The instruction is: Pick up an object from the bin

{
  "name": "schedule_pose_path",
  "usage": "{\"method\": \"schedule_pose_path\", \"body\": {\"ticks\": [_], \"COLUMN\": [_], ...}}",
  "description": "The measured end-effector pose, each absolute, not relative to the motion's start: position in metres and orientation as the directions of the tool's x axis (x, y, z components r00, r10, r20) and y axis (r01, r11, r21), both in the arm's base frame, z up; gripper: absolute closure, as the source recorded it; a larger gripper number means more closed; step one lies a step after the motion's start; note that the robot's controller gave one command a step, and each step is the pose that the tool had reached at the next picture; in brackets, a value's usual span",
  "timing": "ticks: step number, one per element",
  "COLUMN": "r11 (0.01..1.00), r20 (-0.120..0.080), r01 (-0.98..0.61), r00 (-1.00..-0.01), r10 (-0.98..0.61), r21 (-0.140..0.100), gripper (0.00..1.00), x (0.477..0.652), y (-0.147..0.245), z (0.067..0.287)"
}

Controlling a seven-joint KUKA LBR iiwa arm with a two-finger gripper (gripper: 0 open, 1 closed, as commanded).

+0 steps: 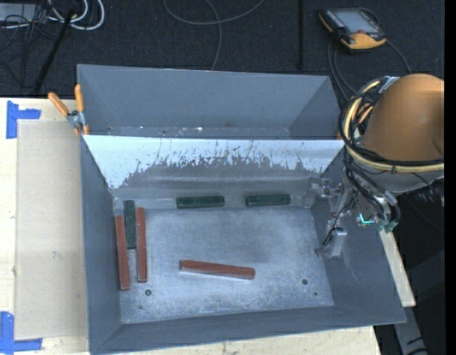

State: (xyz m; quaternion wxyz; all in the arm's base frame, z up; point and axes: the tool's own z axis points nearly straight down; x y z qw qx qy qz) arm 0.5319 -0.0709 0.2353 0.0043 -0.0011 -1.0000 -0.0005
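My gripper (331, 244) hangs at the bin's right wall, above the floor's right edge, with nothing seen between its fingers. The nearest loose thing is a dark green bar (268, 200) lying along the back of the floor, to the gripper's upper left. A reddish-brown bar (217, 270) lies flat near the front middle, well to the left of the gripper. A second dark green bar (200, 203) lies further left along the back.
Against the left wall lie two long reddish-brown bars (132, 250) side by side, with a short dark green bar (129, 217) between their far ends. The arm's orange cover and cables sit above the bin's right rim.
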Motion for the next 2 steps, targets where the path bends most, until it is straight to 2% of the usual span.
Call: {"method": "schedule_pose_path", "body": {"ticks": [1, 2], "r11": [1.0, 0.999], "r20": [0.001, -0.003], "r01": [0.0, -0.042], "r00": [-1.0, -0.999], "r10": [0.0, -0.043], "r21": [0.0, -0.002], "gripper": [0.0, 0.0], "x": [0.533, 0.551], "y": [-0.071, -0.027], "z": [0.239, 0.21]}}
